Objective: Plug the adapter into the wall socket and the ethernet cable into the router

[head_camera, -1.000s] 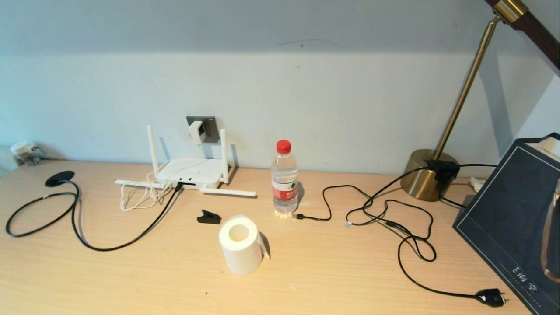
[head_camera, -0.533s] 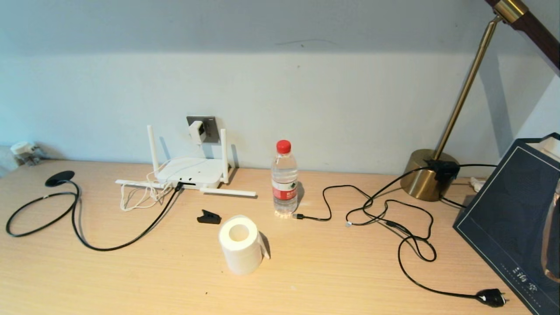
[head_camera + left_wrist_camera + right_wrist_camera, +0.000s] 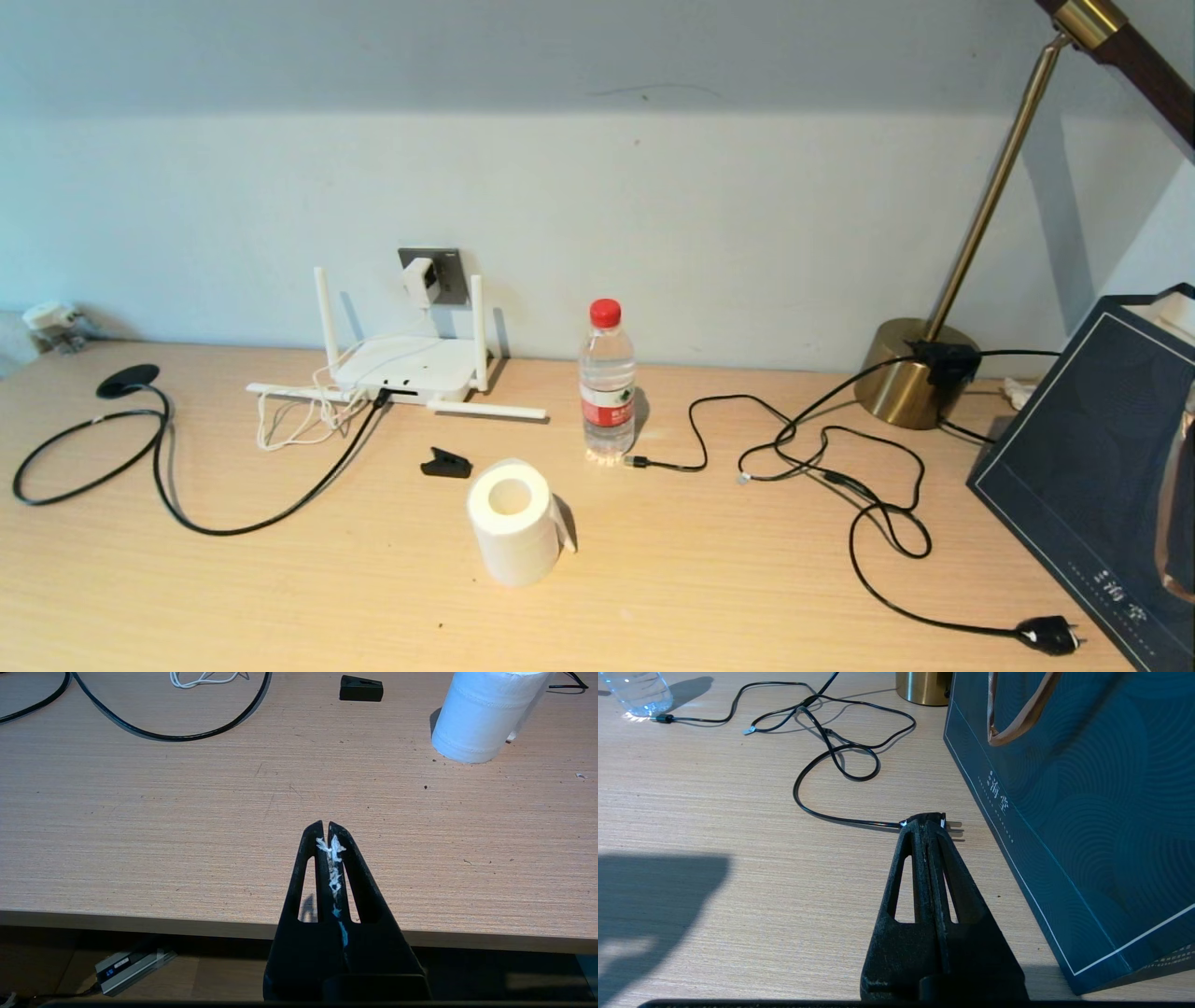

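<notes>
The white adapter (image 3: 419,280) sits in the grey wall socket (image 3: 449,273), its thin white cord (image 3: 299,417) bunched beside the router (image 3: 405,366). The thick black ethernet cable (image 3: 187,504) loops across the desk's left side and its end meets the router's front edge. Neither arm shows in the head view. My left gripper (image 3: 325,825) is shut and holds nothing, hovering over bare desk near the front edge, with white fluff stuck between its pads. Shut too, my right gripper (image 3: 924,822) hangs over the desk's right side, just before a small black plug (image 3: 941,821).
A toilet-paper roll (image 3: 515,523), a small black clip (image 3: 444,463) and a water bottle (image 3: 607,383) stand mid-desk. A thin black cord (image 3: 878,523) with the black plug (image 3: 1047,635) tangles at the right, beside a brass lamp base (image 3: 910,373) and a dark blue bag (image 3: 1102,467).
</notes>
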`<state>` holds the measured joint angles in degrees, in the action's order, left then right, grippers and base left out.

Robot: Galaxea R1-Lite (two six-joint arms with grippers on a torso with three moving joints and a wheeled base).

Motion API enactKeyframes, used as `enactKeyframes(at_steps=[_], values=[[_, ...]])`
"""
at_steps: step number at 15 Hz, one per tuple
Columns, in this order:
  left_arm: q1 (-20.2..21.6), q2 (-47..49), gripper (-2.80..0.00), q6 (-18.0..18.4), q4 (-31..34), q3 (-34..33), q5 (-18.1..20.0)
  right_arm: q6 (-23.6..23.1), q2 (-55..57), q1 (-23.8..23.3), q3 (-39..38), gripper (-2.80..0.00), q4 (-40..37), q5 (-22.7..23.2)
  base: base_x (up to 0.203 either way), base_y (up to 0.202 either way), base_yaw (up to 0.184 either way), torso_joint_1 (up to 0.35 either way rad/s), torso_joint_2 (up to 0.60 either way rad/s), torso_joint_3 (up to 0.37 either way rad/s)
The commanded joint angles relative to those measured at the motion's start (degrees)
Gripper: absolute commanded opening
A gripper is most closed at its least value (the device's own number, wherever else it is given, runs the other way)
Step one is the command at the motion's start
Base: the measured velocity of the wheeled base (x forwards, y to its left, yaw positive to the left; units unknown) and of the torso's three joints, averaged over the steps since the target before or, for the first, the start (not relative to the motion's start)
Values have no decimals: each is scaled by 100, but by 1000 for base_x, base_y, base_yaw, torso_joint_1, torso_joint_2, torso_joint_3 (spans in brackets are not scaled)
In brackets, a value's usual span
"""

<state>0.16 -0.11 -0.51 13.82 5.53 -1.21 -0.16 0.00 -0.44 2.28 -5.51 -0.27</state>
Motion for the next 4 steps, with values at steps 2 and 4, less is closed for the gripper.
enactKeyframes(at_steps=[2, 4], values=[[2, 11, -280, -2, 6, 0, -2, -2, 9, 0, 11, -280, -16, -8, 0, 0, 0, 0, 0, 0], [2, 11, -280, -2, 6, 0, -2, -2, 9, 0, 9, -280, -11, -7, 0, 0, 0, 0, 0, 0]])
